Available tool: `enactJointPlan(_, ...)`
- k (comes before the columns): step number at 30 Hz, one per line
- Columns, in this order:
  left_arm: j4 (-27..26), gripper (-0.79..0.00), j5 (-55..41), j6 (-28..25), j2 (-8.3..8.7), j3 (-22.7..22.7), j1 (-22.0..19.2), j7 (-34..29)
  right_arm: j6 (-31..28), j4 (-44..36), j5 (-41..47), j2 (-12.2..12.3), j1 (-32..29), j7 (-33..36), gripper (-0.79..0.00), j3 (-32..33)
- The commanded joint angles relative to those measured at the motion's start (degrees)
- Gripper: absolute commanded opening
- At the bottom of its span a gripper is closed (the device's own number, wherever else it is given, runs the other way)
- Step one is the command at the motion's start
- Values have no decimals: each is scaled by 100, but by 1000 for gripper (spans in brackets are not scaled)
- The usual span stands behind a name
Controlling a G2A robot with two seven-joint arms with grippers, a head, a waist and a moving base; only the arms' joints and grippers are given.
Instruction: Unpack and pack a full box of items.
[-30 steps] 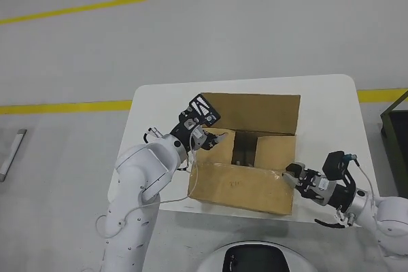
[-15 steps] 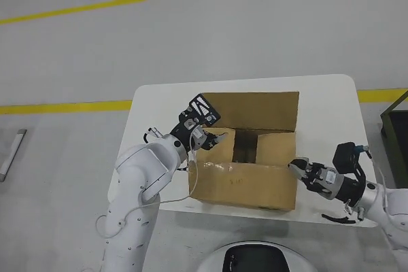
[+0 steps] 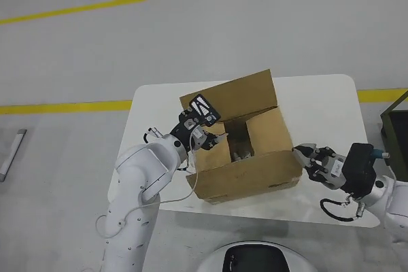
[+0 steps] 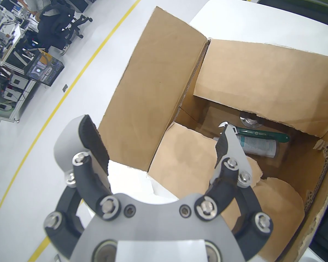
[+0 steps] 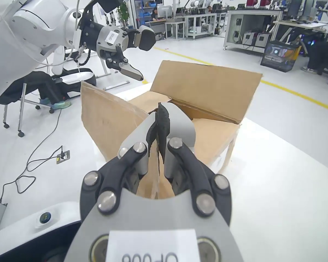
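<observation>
Overhead, the cardboard box [image 3: 248,177] sat askew on the white table [image 3: 313,102], its corners turned out of line with the table's edges. Its long far flap [image 3: 234,95] stood opened out toward the far left. The right gripper [image 3: 303,156] was at the box's near right corner, and its own wrist view showed the right gripper [image 5: 160,121] with both fingers pressed together on an edge of the cardboard, no gap between the pads. The left gripper [image 3: 216,138] hovered over the left end of the box with its fingers spread wide and nothing between them. From the left wrist, that gripper [image 4: 155,126] hung above the left short flap [image 4: 186,159], which was folded inward, without touching it. The right short flap [image 4: 262,83] also leaned in over the opening, its free edge ragged. Between the two short flaps the bottom of the box showed, holding a wrench [image 4: 262,134] with a green handle, a pale labelled tube [image 4: 258,147] lying just beside it, and a small round metal piece [image 4: 248,119] on the wrench's other side. The right wrist view caught the left gripper [image 5: 142,55] above the far end of the box, well apart from the cardboard. A yellow line [image 3: 54,107] ran across the floor to the left of the table.
</observation>
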Motion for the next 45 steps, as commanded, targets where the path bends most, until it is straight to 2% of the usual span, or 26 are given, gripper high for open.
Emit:
enactJointPlan(1,0,0,0,0,0,0,0,0,-38,27,-240,1,-51,-246,-785,-6)
enactJointPlan(8,0,0,0,0,0,0,0,0,-59,132,-531,9,-240,-704,-785,7)
enactJointPlan(14,-96,0,-177,38,29,14,224,241,16,163,-522,17,-334,-795,-785,-30)
enactJointPlan(22,-172,0,-343,-227,92,132,307,-421,0,107,-576,37,-399,-925,-785,-31)
enactJointPlan(29,-193,0,-474,-408,131,265,246,-627,-29,99,-609,52,-443,-1080,-785,-30)
enactJointPlan(33,-228,0,-608,-686,166,344,234,-774,-20,94,-540,58,-485,-1121,-785,-44)
enactJointPlan(37,-279,0,-810,-906,203,396,250,-883,12,100,-353,65,-531,-1064,-733,-46)
enactJointPlan(39,-303,0,-891,-974,220,420,249,-916,16,103,-258,70,-542,-1032,-662,-32)
enactJointPlan(42,-342,0,-1014,-1085,247,448,236,-950,82,137,-26,73,-564,-1028,-462,4)
enactJointPlan(43,-353,0,-1046,-1114,257,450,230,-962,103,173,200,70,-578,-1070,-175,12)
enactJointPlan(44,-364,0,-1079,-1145,267,454,226,-975,118,216,470,71,-577,-1091,0,56)
enactJointPlan(45,-376,0,-1112,-1179,277,462,225,-993,159,248,668,76,-559,-1064,0,136)
